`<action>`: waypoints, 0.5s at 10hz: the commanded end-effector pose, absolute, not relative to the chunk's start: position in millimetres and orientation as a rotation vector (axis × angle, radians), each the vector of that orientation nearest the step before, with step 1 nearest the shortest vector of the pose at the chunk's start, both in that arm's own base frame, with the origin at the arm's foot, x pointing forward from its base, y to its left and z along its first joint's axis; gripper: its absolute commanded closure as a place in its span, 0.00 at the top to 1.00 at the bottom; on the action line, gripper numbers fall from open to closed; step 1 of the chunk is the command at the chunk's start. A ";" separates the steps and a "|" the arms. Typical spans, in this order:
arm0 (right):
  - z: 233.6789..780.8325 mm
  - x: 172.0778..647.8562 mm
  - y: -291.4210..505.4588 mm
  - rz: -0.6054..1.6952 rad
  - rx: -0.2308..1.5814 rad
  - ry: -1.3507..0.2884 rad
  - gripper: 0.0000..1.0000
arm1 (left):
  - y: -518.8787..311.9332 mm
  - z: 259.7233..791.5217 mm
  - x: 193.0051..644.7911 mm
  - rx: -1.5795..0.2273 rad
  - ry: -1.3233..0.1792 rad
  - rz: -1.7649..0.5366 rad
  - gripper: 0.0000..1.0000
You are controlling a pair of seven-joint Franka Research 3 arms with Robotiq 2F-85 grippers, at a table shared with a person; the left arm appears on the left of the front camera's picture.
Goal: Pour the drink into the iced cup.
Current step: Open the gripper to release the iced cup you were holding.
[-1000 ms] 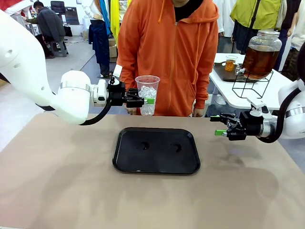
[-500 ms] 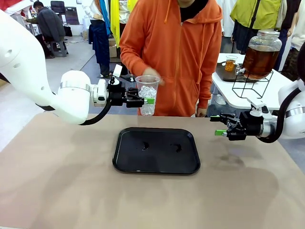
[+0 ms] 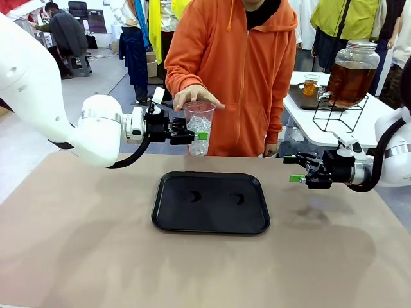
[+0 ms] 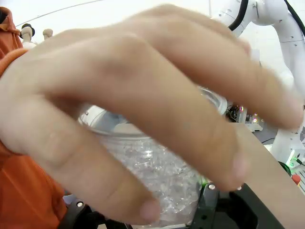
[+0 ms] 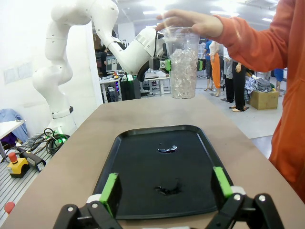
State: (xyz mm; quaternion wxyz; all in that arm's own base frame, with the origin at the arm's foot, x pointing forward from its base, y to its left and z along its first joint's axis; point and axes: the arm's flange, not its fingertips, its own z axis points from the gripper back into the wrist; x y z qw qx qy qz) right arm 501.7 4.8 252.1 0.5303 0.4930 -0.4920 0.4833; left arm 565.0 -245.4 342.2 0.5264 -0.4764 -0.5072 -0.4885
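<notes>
Table: A tan table top lay bare in the foreground, with wide open room to either side of the tray.
Tray: A black rectangular plastic tray sat mid-table with two small wet patches on it, its far edge just short of the cup.
Right gripper: The right gripper hovered above the table off the tray's right edge, its jaws spread wide and empty.
Left gripper: The left gripper was clamped on the middle of a clear plastic cup packed with ice, holding it upright in the air beyond the tray's far edge.
Hand: The hand of a person in an orange hooded top was laid over the cup's rim, fingers spread.
Drink: The amber-brown drink stood in a big round glass dispenser jar on a black wire stand, on a white side table at far right, well apart from the cup.
Step in hand: Apparently a handover of the iced cup. Best done by keeping the cup level and easing the jaws only once the hand bore the weight. The thin wall could buckle or the ice spill.
Room: The left arm had free space to draw back toward its own side. The table's far edge and the person's body crowded the cup from behind.
</notes>
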 end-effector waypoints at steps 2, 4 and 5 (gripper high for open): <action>254.5 501.9 4.7 1.157 1.177 -1.179 1.00 | -246.6 347.6 562.9 -1.141 -1.240 -1.177 0.67; 254.5 501.9 4.7 1.157 1.177 -1.179 1.00 | -246.6 347.6 562.9 -1.141 -1.240 -1.177 0.67; 254.5 501.9 4.7 1.157 1.177 -1.179 1.00 | -246.6 347.6 562.9 -1.141 -1.240 -1.177 0.67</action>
